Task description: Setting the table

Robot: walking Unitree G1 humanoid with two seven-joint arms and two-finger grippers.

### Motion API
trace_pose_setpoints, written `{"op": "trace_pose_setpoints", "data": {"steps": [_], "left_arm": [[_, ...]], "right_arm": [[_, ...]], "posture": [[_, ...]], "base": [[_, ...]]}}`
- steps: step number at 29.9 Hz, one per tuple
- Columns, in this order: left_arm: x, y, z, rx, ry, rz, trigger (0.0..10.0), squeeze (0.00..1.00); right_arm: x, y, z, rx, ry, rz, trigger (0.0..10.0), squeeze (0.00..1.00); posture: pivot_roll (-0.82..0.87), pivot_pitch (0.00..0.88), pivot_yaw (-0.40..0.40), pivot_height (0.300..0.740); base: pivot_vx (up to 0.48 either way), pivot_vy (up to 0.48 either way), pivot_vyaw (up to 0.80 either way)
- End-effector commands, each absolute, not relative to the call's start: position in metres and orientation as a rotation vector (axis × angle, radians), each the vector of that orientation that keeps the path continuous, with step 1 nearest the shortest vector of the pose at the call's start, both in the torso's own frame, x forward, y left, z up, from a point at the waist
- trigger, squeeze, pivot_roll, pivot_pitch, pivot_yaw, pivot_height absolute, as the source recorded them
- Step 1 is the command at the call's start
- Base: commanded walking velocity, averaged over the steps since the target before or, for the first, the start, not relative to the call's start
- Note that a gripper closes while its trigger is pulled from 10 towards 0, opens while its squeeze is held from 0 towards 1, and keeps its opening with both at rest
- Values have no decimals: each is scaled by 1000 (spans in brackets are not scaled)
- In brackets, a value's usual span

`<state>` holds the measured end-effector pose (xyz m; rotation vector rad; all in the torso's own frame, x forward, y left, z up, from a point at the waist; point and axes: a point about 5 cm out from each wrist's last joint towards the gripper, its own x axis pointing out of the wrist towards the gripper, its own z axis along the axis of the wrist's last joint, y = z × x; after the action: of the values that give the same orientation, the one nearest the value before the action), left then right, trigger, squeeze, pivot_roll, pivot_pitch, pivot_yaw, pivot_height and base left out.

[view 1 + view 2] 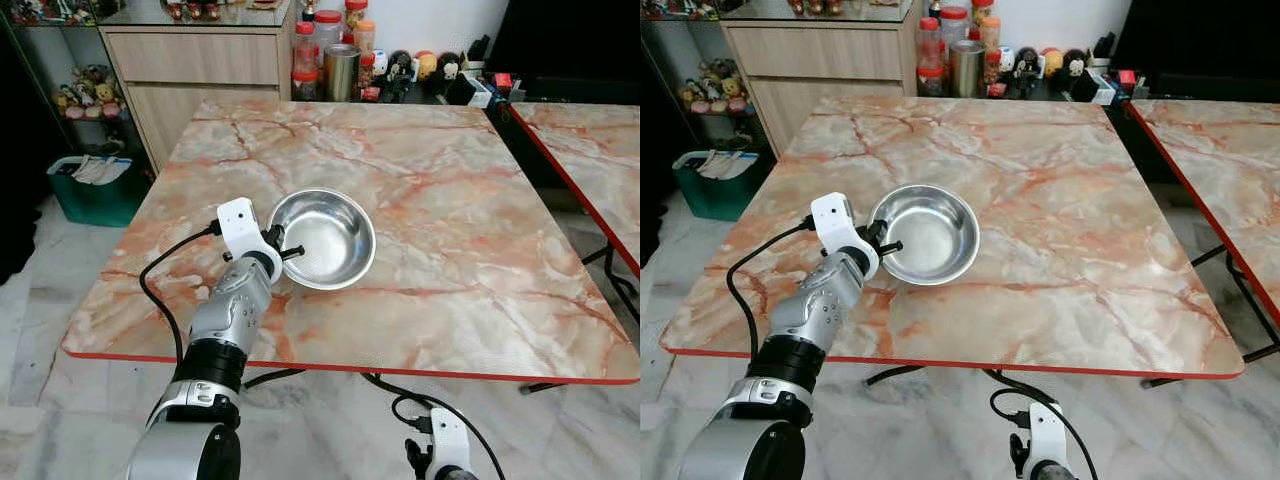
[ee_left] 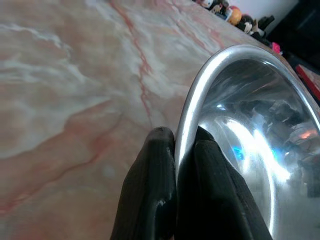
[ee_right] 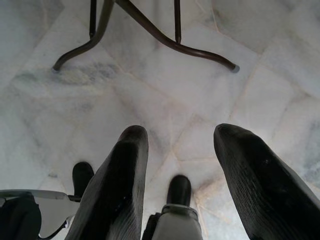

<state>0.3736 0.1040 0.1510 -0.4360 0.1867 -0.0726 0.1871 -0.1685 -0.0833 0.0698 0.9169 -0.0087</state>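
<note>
A shiny steel bowl (image 1: pixel 325 238) is held tilted just above the marble-patterned table (image 1: pixel 450 200), left of its middle and toward the near side. My left gripper (image 1: pixel 285 250) is shut on the bowl's near-left rim (image 2: pixel 192 107); in the left wrist view one black finger lies outside the rim and the other inside. The bowl (image 1: pixel 930 232) is empty. My right gripper (image 3: pixel 180 150) hangs below the table's near edge, open, pointing down at the floor with nothing between its fingers (image 3: pixel 120 175).
A wooden cabinet (image 1: pixel 195 70) stands beyond the table's far left corner, with jars and a metal canister (image 1: pixel 340 70) beside it. A second marble table (image 1: pixel 590 150) stands to the right. A green bin (image 1: pixel 95 185) sits on the floor at left. Table legs (image 3: pixel 150 30) cross the white floor.
</note>
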Motion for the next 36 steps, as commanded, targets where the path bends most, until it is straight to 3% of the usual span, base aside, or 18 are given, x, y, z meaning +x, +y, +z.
{"op": "trace_pose_setpoints", "data": {"steps": [1,36], "left_arm": [[375,106,160,-425,149,-68,10000,0],[374,105,161,-412,139,-79,10000,0]], "right_arm": [[186,-168,-84,78,922,-8,10000,0],[184,-169,-85,76,931,4,10000,0]], "posture": [[17,0,-21,740],[18,0,-26,740]], "base": [[292,0,0],[326,0,0]]}}
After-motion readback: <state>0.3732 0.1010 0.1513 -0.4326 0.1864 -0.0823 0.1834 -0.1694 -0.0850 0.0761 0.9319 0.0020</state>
